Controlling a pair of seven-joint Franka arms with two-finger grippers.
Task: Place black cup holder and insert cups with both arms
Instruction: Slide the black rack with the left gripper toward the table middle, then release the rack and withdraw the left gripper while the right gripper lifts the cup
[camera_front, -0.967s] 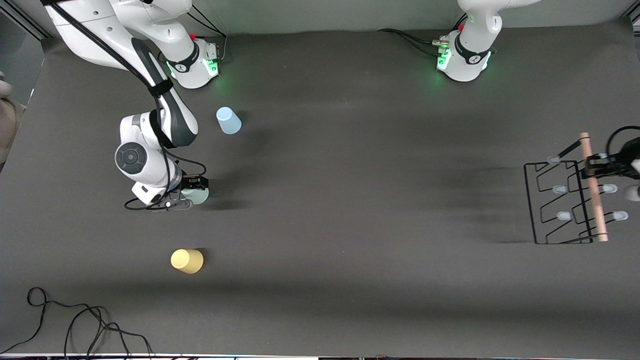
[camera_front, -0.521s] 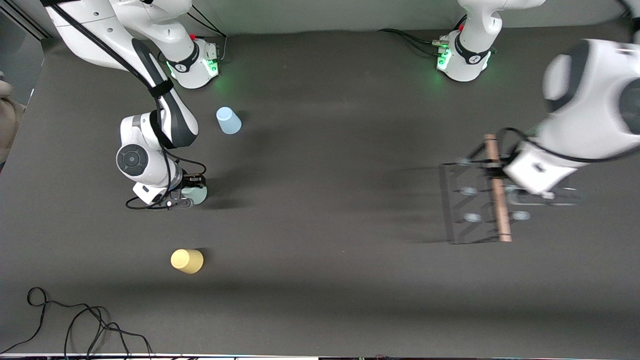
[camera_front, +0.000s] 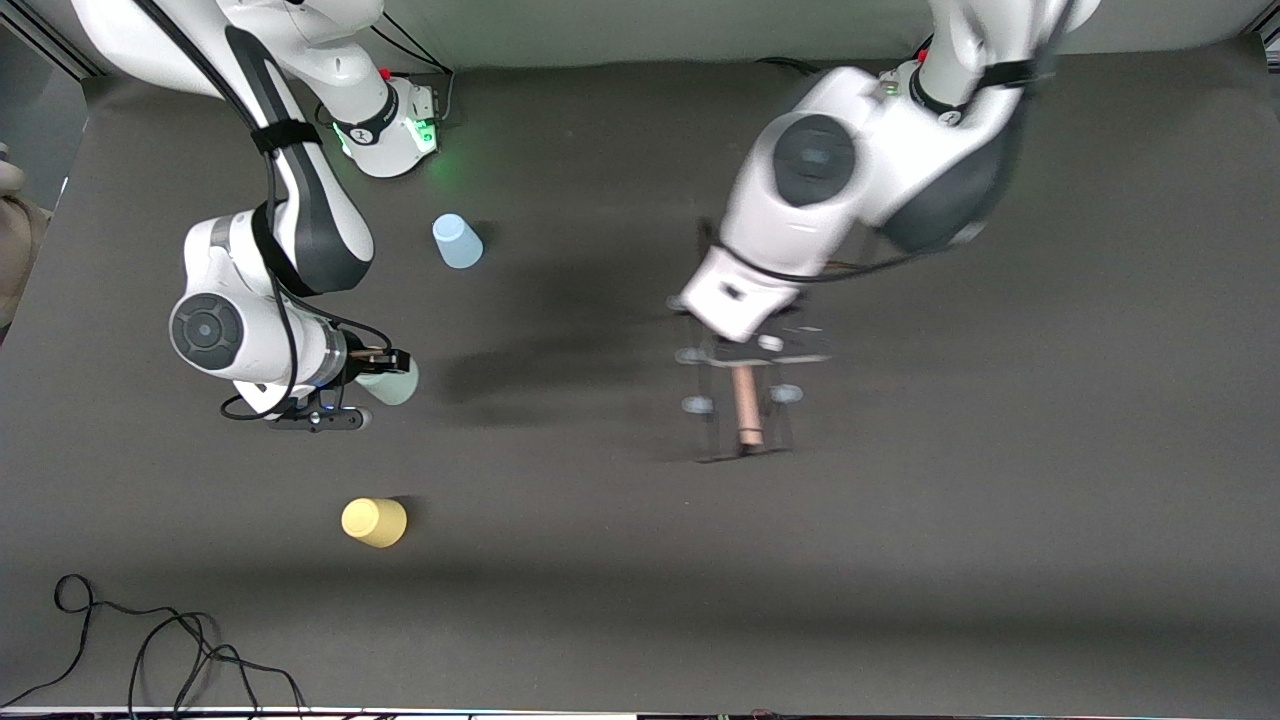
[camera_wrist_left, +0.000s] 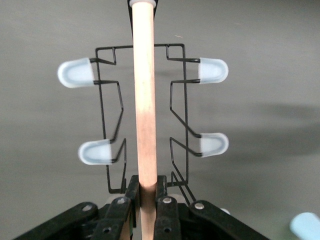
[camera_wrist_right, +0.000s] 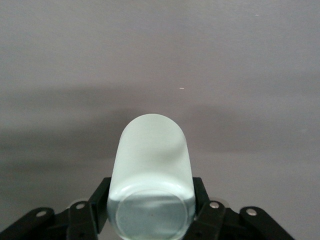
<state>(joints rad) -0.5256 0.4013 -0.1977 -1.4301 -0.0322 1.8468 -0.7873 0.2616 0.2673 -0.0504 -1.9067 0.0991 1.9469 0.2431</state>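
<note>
While our left tool (camera_wrist_left: 146, 202) pinches the black cup holder (camera_wrist_left: 145, 100) above the tabletop (camera_front: 600, 560), setting it down comes next; our right tool (camera_wrist_right: 150, 212) clamps the green cup (camera_wrist_right: 151, 170).

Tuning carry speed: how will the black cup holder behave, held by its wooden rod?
The black cup holder is thin open wire, so probably light and a bit springy. The left gripper clamps the wooden rod partway along, so the rack may swing or twist on fast moves. The rod looks smooth and round, so it could rotate in the grip.
</note>
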